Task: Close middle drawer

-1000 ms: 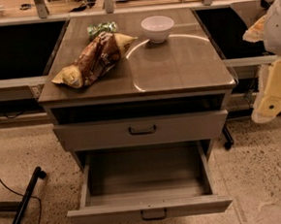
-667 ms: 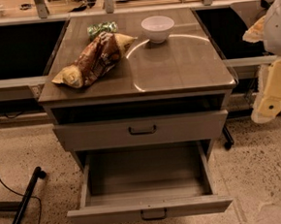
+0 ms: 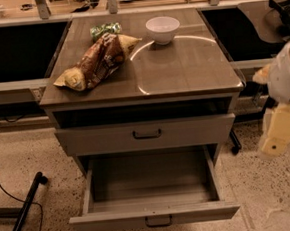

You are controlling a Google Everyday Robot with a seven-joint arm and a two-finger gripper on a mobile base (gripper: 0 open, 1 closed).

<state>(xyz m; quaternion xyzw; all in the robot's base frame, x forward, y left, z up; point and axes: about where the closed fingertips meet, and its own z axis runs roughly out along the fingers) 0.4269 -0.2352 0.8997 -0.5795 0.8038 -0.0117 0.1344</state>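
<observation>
The middle drawer (image 3: 154,218) is pulled far out of the grey-tan cabinet. It is empty, with its flat front and small dark handle (image 3: 158,221) nearest the camera. The taller top drawer (image 3: 145,135) above it stands slightly out. The lowest drawer is hidden beneath the open one. My gripper (image 3: 276,136) hangs at the right edge of the view, right of the cabinet at about top-drawer height. It is apart from both drawers.
On the cabinet top (image 3: 181,69) lie a brown snack bag (image 3: 98,61), a small green packet (image 3: 104,29) and a white bowl (image 3: 163,30). Dark shelving runs along both sides behind. A black pole and cable (image 3: 23,212) lie on the floor at left.
My arm and gripper at the right edge have moved lower. The drawers and the things on top have not moved.
</observation>
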